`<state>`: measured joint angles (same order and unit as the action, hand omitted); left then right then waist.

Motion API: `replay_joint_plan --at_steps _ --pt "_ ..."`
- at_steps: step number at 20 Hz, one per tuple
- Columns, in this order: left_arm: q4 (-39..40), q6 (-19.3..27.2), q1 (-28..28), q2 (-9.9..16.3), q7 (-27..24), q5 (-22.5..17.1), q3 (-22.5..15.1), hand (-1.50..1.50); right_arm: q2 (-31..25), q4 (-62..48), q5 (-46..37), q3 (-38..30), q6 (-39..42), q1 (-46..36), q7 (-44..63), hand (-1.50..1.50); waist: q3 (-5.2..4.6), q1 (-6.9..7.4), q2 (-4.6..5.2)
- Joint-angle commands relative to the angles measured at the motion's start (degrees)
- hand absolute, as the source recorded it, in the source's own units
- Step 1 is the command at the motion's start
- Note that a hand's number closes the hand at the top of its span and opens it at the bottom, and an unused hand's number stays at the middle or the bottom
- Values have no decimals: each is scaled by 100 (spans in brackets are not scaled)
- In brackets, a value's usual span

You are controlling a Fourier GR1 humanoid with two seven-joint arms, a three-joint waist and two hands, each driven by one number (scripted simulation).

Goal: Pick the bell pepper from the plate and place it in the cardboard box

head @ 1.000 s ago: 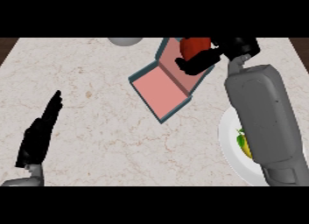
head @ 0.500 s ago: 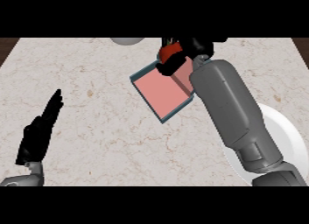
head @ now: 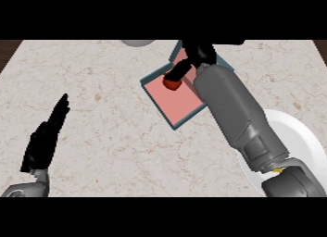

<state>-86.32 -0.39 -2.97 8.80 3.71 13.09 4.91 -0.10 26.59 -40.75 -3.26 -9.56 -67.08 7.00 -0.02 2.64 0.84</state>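
The bell pepper (head: 171, 83) shows as a small, rounded red body with a darker underside; only its lower part is visible, the rest being covered by black fingers. It lies over the pink floor of the cardboard box (head: 171, 102), toward the box's 10 o'clock side; whether it touches the floor cannot be determined. The box is a shallow, blue-edged tray turned diagonally on the marble counter (head: 111, 125). The right hand (head: 195, 54) reaches in from the 5 o'clock direction along the grey forearm and is positioned over the box's 12 o'clock end; its fingers (head: 181, 70) extend down toward 7 o'clock and are opened out above the pepper, having let go of it. The white plate (head: 302, 139) sits at 4 o'clock from the box, partly covered by the forearm. The left hand (head: 46, 136) rests at the view's 8 o'clock area, fingers straight and together, touching nothing. A grey round object (head: 138, 42) sits at the counter's 12 o'clock edge.
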Motion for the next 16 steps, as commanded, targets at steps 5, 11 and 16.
replay_joint_plan --at_steps 5,11,16 --pt "-86 70 215 -203 -171 94 -206 0 10 -89 1001 -891 -1409 -16 -800 -150 6 74 34" --pt "-444 -42 225 65 238 -53 65 0 -176 247 2010 -1797 -998 105 -1495 -150 10 -94 -42" --pt "-268 -54 266 128 90 -54 153 0 -952 323 2465 -2287 -742 119 -1593 -150 4 -164 -51"
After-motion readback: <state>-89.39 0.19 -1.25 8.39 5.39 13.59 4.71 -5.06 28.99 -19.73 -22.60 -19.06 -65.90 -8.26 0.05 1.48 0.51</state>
